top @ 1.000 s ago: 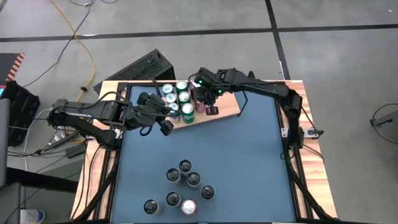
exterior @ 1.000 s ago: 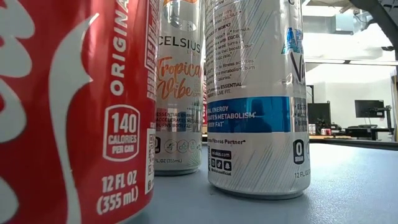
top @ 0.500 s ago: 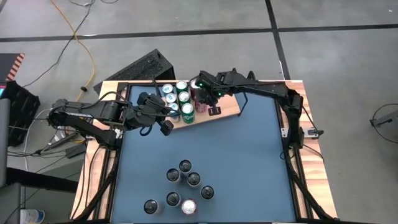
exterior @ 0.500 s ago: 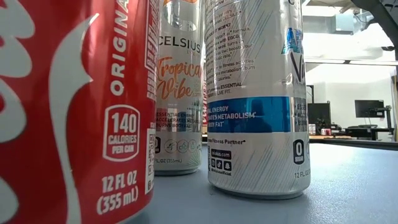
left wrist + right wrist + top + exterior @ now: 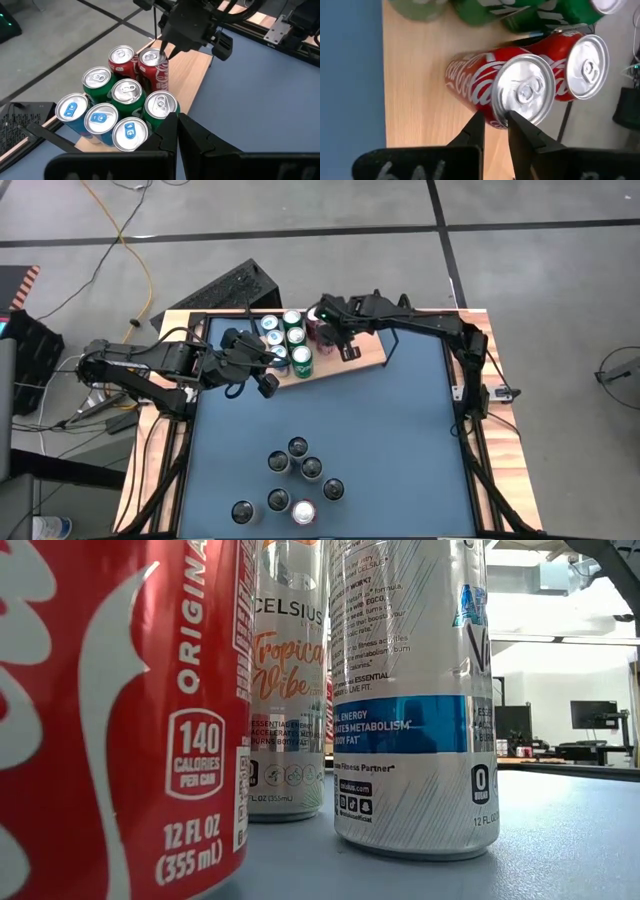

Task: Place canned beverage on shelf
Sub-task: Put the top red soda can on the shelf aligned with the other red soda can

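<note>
Grey concrete floor surrounded the blue desk [image 5: 330,420], and the shelf [image 5: 368,352] lay along its far edge, a light-wood board. The right gripper [image 5: 337,340] hung over the shelf, its fingers drawn narrow at the rim of a red cola can [image 5: 492,90] that stood on the wood directly below it. In the right wrist view the two fingertips [image 5: 476,126] were at the near edge of that can's top. A second red can [image 5: 582,70] stood touching it on the side away from the gripper, and the green cans [image 5: 160,107] and blue-topped cans [image 5: 100,120] were packed just beside. The left gripper [image 5: 262,375] rested at the shelf's other end, close against that cluster, fingers fully together and holding nothing. Seven more cans [image 5: 295,480] stood grouped on the desk, well apart from both grippers.
</note>
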{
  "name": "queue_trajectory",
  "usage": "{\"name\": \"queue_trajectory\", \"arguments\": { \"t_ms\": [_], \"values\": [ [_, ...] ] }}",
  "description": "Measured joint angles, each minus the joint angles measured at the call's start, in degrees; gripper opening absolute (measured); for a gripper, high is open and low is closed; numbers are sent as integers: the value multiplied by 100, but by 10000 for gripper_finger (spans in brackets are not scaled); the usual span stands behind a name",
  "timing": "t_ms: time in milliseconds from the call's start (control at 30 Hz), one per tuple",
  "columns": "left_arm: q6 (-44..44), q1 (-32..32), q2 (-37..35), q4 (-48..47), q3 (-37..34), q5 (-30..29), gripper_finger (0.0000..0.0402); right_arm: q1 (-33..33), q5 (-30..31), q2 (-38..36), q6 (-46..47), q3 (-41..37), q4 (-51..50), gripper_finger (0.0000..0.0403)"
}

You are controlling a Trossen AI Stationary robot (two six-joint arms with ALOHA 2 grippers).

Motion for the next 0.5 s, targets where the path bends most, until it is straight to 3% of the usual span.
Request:
{"name": "queue_trajectory", "arguments": {
  "t_ms": [500],
  "values": [
    [147,0,0,-1,0,-23,0,246,-112,-12,-759,2,-68,45]
  ]
}}
